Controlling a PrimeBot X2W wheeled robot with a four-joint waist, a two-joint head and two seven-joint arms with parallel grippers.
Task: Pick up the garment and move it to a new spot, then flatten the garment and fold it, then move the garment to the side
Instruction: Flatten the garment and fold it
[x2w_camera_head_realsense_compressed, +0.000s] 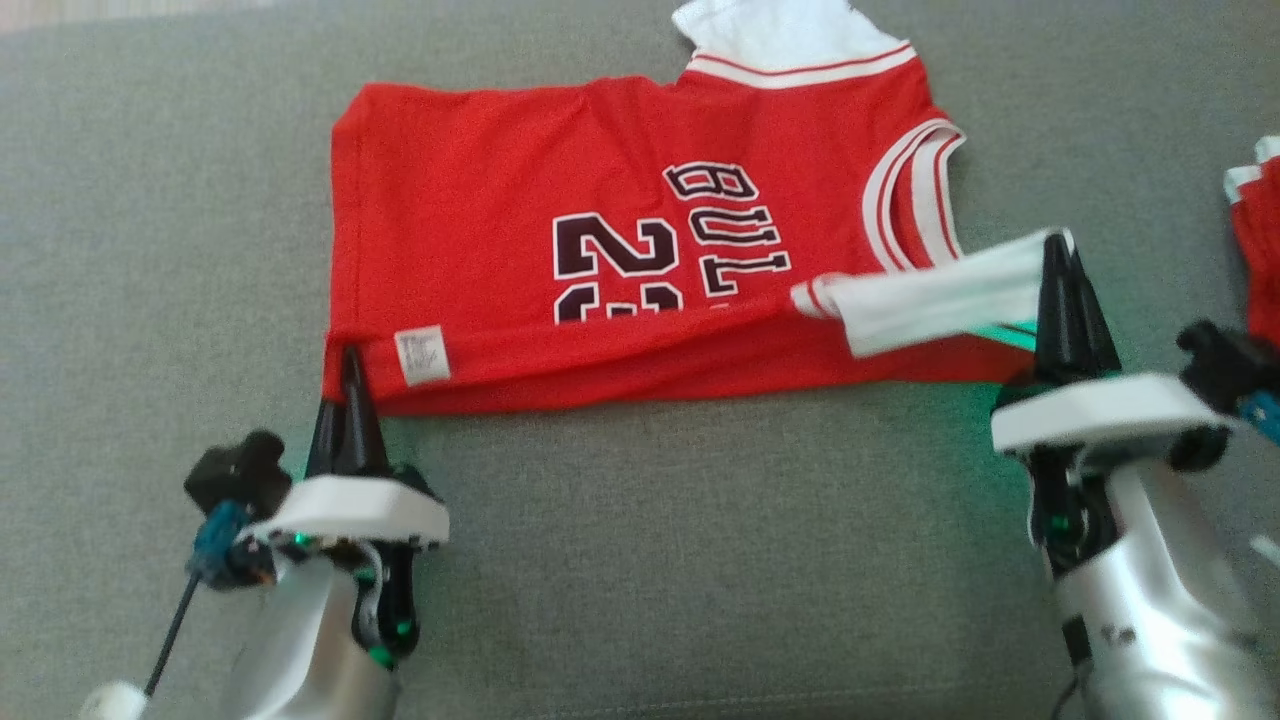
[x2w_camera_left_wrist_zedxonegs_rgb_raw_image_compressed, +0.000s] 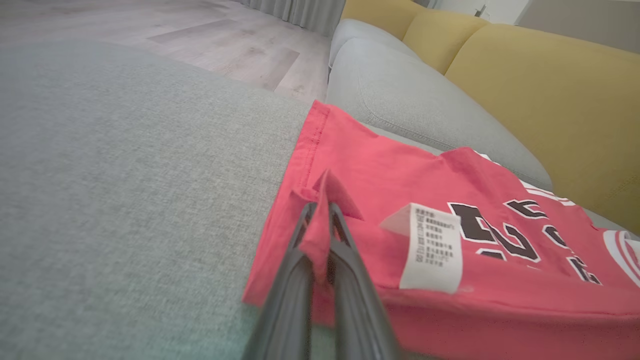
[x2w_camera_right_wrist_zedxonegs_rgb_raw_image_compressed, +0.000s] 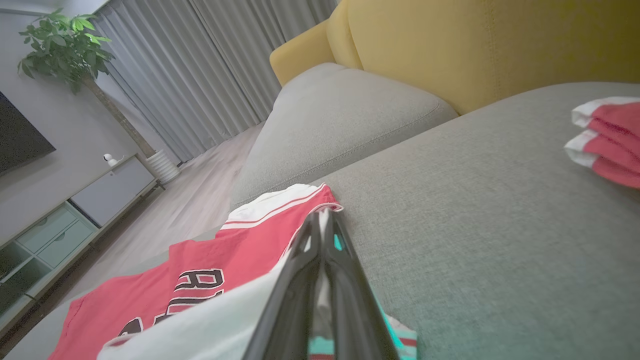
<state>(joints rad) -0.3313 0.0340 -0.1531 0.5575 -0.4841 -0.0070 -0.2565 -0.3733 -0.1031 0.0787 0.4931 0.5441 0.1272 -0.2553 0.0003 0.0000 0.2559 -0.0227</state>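
1. Two grippers hold the near long edge of the red basketball jersey (x2w_camera_head_realsense_compressed: 480, 200). The jersey lies spread across the far half of the grey sofa seat (x2w_camera_head_realsense_compressed: 640, 560), hem to the left and neckline to the right.
2. The left gripper (x2w_camera_head_realsense_compressed: 350, 360) has its fingers closed on the near hem corner. The left wrist view shows a pinch of red cloth standing up between them, just beside the white care label (x2w_camera_left_wrist_zedxonegs_rgb_raw_image_compressed: 432, 247).
3. The right gripper (x2w_camera_head_realsense_compressed: 1058, 245) has its fingers pressed together on the jersey's white near sleeve, which is drawn across the jersey's near right corner.
4. Bare seat lies open between the two arms and to the jersey's left.
5. Right of the right gripper, a second red-and-white garment (x2w_camera_head_realsense_compressed: 1258, 250) lies near and is cut off by the frame edge.
6. The left wrist view shows the seat's far edge dropping to a wood floor (x2w_camera_left_wrist_zedxonegs_rgb_raw_image_compressed: 200, 35). Yellow back cushions (x2w_camera_right_wrist_zedxonegs_rgb_raw_image_compressed: 475, 40) rise behind the seat.
7. The folded-up near edge hides the lower part of the numerals and the end of the lettering.
8. The jersey's white far sleeve is cut off at the top of the head view.
9. The held sleeve is blurred, and a teal patch shows under it.
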